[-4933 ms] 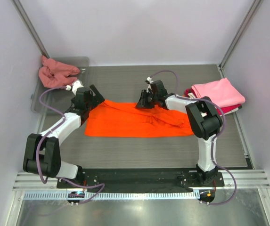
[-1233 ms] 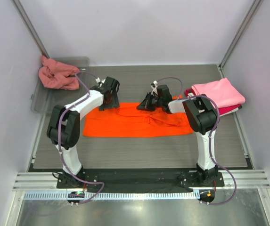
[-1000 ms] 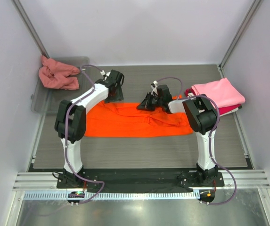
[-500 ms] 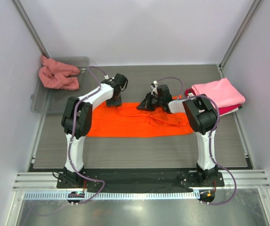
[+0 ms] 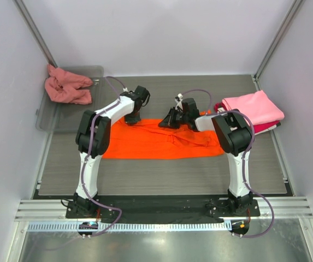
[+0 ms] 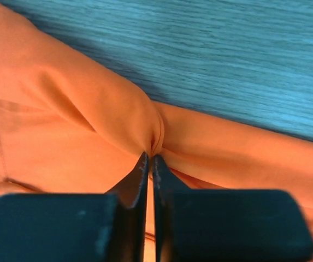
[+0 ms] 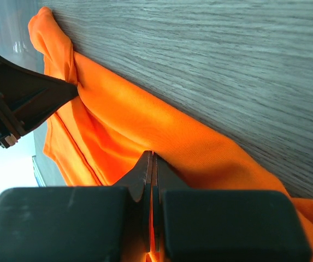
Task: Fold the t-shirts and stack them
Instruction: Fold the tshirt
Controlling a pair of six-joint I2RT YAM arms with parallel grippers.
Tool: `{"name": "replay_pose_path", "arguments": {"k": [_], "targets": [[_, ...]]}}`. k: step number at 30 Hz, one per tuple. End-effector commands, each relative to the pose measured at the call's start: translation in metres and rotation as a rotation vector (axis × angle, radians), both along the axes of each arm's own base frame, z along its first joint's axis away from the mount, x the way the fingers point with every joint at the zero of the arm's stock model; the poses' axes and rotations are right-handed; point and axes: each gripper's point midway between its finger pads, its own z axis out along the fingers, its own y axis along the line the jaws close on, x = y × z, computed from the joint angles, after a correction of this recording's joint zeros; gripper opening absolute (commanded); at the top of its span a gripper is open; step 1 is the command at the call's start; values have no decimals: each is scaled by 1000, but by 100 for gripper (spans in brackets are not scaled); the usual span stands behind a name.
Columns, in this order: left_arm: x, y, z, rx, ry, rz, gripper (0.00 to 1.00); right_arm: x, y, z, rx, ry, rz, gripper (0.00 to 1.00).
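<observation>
A pinched fold at the far edge of the orange t-shirt, spread flat at mid-table, is clamped in the closed fingers of each of the left gripper and right gripper, with both wrists held low, the left arm stretched forward and the right forearm bent leftward.

Right gripper clamped on bright orange cloth t-shirt; left gripper pinches bunched edge up-left; grey wood-grain table beyond.

Your left arm and right arm were both white shells with chunky black joints, and a purplish cable looped off each. Left gripper and right gripper were matte black, fingers flat wedges with thin tips.
</observation>
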Motion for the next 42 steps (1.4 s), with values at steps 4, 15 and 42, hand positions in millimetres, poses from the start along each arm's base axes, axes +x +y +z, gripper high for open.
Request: {"name": "replay_pose_path", "arguments": {"k": [4,15,42], "targets": [[-3,16,13,55,-19,19,0,-5,-11,-8,-61,12,-15,1],[-46,33,9,-62,-165,202,6,-5,-16,-20,-95,53,-44,1],[-45,134,52,-124,-431,532,25,-5,-19,-17,-98,45,-55,1]]}}
